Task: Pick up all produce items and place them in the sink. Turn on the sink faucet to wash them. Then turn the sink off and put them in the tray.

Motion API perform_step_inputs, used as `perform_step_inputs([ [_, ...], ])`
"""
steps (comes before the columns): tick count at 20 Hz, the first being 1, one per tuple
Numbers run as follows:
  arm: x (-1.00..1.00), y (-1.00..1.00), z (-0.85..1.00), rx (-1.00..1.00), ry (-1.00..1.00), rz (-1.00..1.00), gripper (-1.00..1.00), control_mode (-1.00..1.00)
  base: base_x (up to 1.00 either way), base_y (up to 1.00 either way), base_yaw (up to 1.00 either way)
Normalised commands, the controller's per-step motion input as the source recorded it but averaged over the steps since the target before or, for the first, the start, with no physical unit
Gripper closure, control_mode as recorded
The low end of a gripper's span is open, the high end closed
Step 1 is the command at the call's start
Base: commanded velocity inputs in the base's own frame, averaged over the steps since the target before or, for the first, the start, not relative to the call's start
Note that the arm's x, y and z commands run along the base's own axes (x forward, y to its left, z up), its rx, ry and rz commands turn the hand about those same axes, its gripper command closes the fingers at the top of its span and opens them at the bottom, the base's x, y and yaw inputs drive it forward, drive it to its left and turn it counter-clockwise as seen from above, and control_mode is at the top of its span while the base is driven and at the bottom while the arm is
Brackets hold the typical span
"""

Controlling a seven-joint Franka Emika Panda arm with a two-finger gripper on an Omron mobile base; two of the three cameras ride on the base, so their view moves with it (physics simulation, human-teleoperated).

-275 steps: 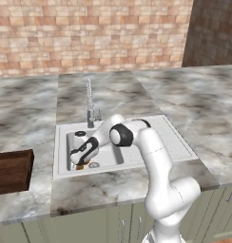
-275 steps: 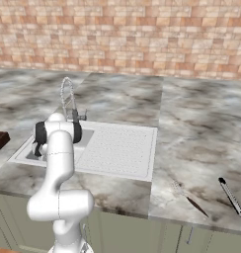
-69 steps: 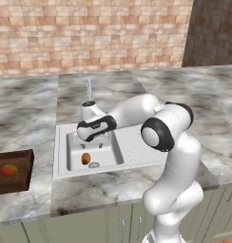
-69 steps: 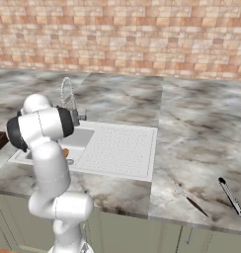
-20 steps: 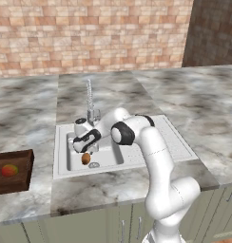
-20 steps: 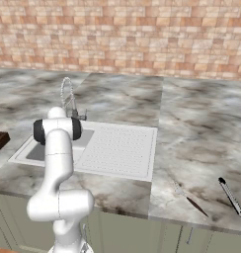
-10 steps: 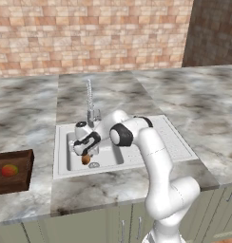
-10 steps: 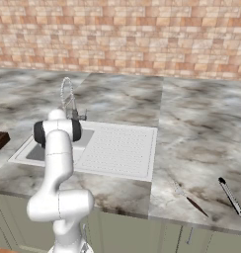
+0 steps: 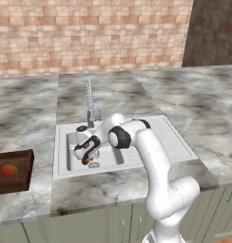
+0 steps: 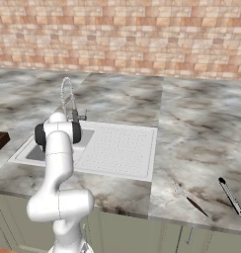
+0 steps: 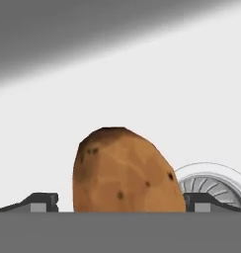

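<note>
At nine o'clock, the tray (image 9: 13,176) holds the red-and-yellow-green fruit (image 9: 9,170). At centre, the brown oval (image 11: 125,170) lies on the sink (image 9: 65,163) basin floor, drain (image 11: 219,185) at its three o'clock. The gripper (image 11: 120,203) straddles it, fingers spread wide, not yet closed. It looks firm, light, smooth-skinned; grip across its broad middle.

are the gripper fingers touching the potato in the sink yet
Apart. The hand view shows the potato between the open gripper tips, with a sliver of white basin on the left.
</note>
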Motion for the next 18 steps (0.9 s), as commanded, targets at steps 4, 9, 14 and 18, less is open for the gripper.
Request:
perform_step_inputs([
  [4, 0.00, 0.00, -0.30, 0.00, -0.01, 0.00, -1.00, -1.00, 0.00, 0.00, 0.00],
  [9, 0.00, 0.07, -0.21, 0.00, -0.03, 0.00, 1.00, -1.00, 0.00, 0.00, 0.00],
  [14, -0.02, 0.00, 0.00, 0.00, 0.00, 0.00, 1.00, -1.00, 0.00, 0.00, 0.00],
  [18, -0.26, 0.01, 0.16, 0.00, -0.05, 0.00, 1.00, -1.00, 0.00, 0.00, 0.00],
])
